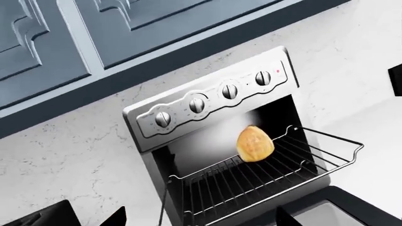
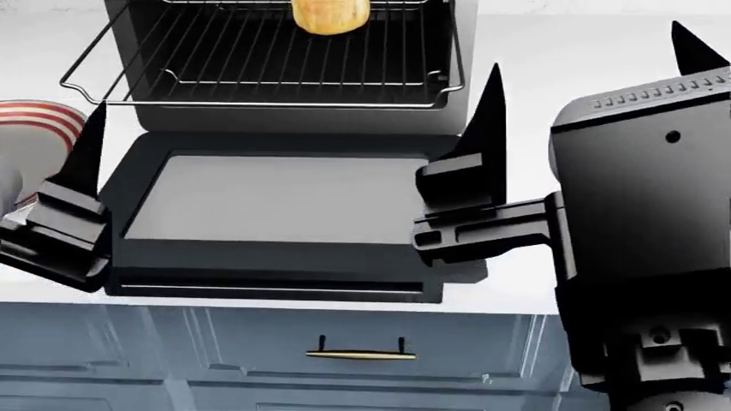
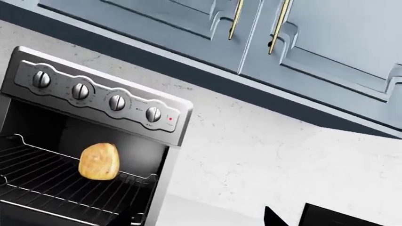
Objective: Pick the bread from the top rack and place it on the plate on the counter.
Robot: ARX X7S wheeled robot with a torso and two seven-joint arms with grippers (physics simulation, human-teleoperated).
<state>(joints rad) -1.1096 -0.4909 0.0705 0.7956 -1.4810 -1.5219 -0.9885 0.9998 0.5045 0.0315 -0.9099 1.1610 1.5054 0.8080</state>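
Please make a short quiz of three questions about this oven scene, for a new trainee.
1. True or false: the bread is already on the plate.
2. Multiple choice: where does the oven door stand? A) shut upright B) folded down flat on the counter C) taken off
3. Fill in: the top rack is pulled ____ of the oven.

Key
1. False: it lies on the rack, and neither the left gripper nor the right gripper touches it.
2. B
3. out
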